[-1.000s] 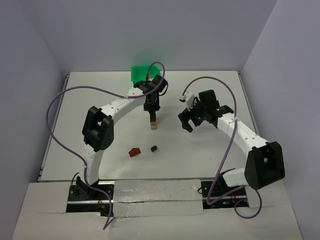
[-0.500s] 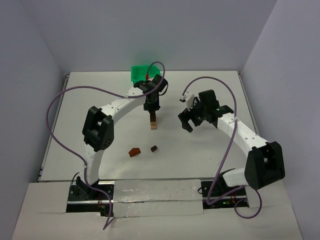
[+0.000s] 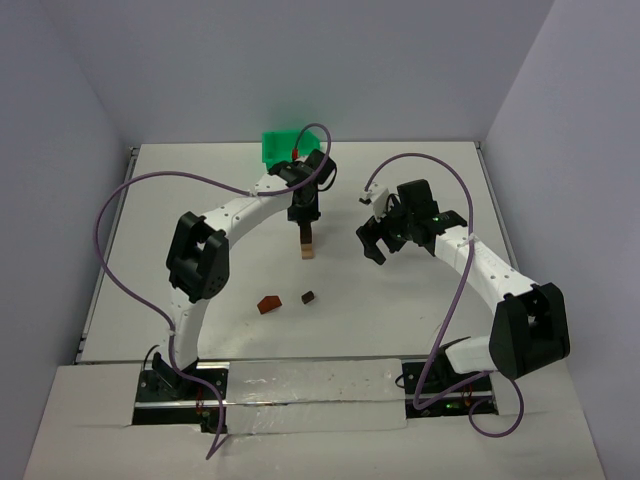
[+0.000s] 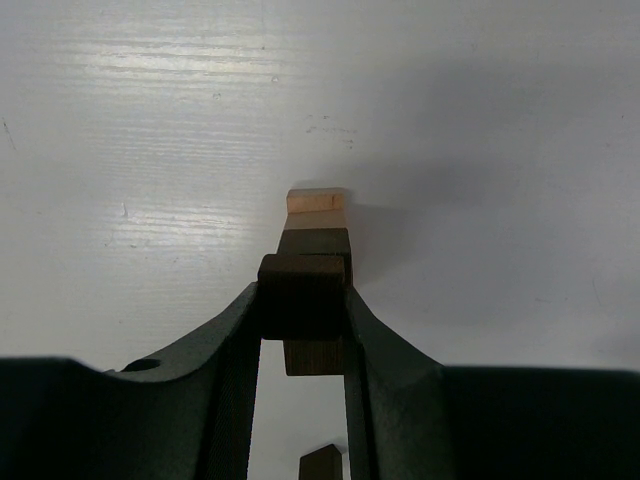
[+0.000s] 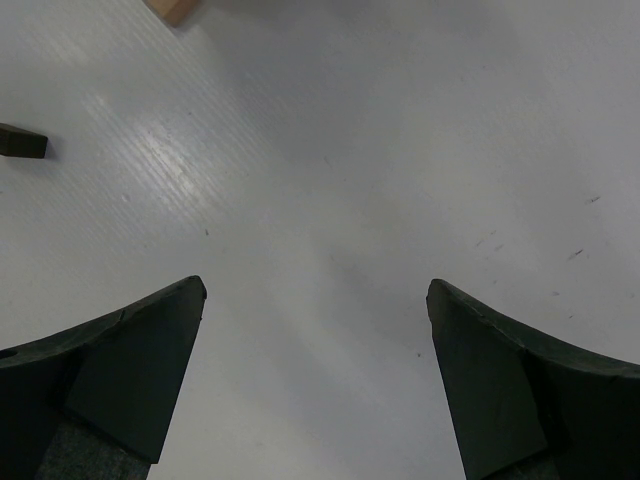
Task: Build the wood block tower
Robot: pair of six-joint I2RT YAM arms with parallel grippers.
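The wood block tower [image 3: 308, 246] stands mid-table as a narrow stack, light tan at the base and dark brown above. My left gripper [image 3: 305, 218] is straight above it. In the left wrist view my left gripper [image 4: 303, 288] is shut on a dark brown cube [image 4: 302, 305] at the top of the stack, with a dark block [image 4: 315, 243] and the tan base [image 4: 316, 201] showing beyond it. My right gripper [image 3: 372, 246] is open and empty to the right of the tower; its fingers [image 5: 140, 360] stand wide apart over bare table.
A reddish-brown block [image 3: 268, 304] and a small dark brown block [image 3: 308, 297] lie loose in front of the tower. The green bin [image 3: 282, 147] stands at the back edge. The right wrist view shows a dark block [image 5: 22, 141] and a tan corner [image 5: 172, 8].
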